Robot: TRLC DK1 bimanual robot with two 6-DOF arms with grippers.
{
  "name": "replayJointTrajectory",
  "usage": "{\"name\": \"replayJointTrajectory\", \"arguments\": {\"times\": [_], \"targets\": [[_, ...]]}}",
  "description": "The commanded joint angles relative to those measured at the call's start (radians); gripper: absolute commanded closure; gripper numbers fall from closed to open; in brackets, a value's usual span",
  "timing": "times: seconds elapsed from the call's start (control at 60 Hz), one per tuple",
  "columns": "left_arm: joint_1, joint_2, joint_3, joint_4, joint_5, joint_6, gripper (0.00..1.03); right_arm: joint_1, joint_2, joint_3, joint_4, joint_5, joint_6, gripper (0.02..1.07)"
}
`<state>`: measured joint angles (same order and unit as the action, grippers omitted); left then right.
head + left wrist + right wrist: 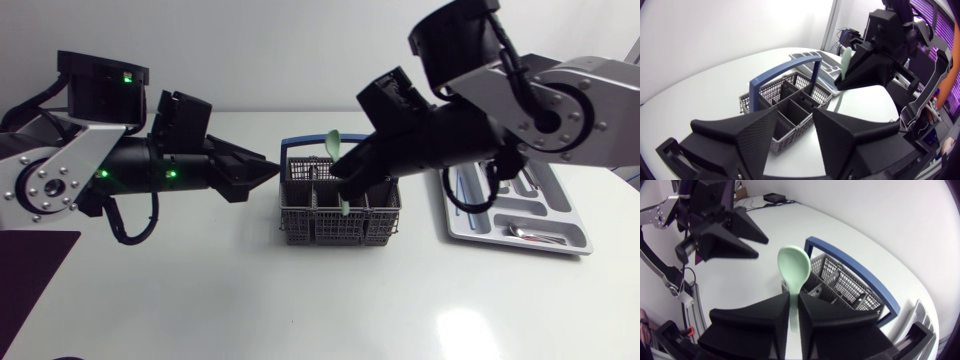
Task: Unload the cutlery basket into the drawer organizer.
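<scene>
The grey wire cutlery basket with a blue handle stands mid-table. My right gripper hangs over it, shut on a pale green spoon held bowl-up, its handle end reaching down toward the basket. In the right wrist view the spoon rises from between the shut fingers, with the basket beyond. My left gripper sits just left of the basket, open and empty. In its own view the left gripper points at the basket. The grey drawer organizer lies at the right.
Some metal cutlery lies in the organizer's front compartment. My right arm crosses above the organizer's left part. The organizer shows behind the basket in the left wrist view, next to the right gripper.
</scene>
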<state>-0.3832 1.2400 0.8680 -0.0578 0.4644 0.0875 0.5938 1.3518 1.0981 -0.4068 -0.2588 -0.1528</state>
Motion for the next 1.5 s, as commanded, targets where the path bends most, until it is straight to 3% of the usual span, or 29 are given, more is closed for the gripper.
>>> {"name": "replayJointTrajectory", "arguments": {"times": [0.0,0.167,0.317,0.583,0.867,1.05,1.283,1.417,1.483], "targets": [[0.032,-0.022,-0.023,-0.017,-0.004,0.032,0.42,-0.046,-0.052,-0.063,-0.05,-0.013,-0.099,0.94],[0.055,-0.02,-0.023,-0.034,-0.04,0.051,0.36,-0.187,-0.118,-0.135,-0.173,-0.071,-0.298,0.94],[0.055,-0.016,-0.032,-0.045,-0.076,0.069,0.35,-0.425,-0.149,-0.184,-0.276,-0.129,-0.564,0.94],[0.06,-0.007,-0.034,-0.054,-0.105,0.078,0.35,-0.827,-0.008,-0.15,-0.366,-0.149,-1.031,0.95],[0.038,-0.002,-0.029,-0.073,-0.158,0.098,0.33,-1.029,0.228,-0.044,-0.264,-0.063,-1.283,0.97],[0.026,-0.001,-0.032,-0.08,-0.178,0.101,0.33,-1.065,0.314,0.009,-0.214,0.015,-1.38,0.97],[-0.006,0.006,-0.032,-0.08,-0.217,0.103,0.33,-1.08,0.441,0.017,-0.049,0.139,-1.446,0.96],[-0.013,0.016,-0.03,-0.082,-0.225,0.103,0.33,-1.085,0.486,0.005,0.006,0.182,-1.478,0.91],[-0.013,0.024,-0.029,-0.082,-0.23,0.104,0.33,-1.085,0.495,-0.009,0.036,0.201,-1.482,0.83]]}}
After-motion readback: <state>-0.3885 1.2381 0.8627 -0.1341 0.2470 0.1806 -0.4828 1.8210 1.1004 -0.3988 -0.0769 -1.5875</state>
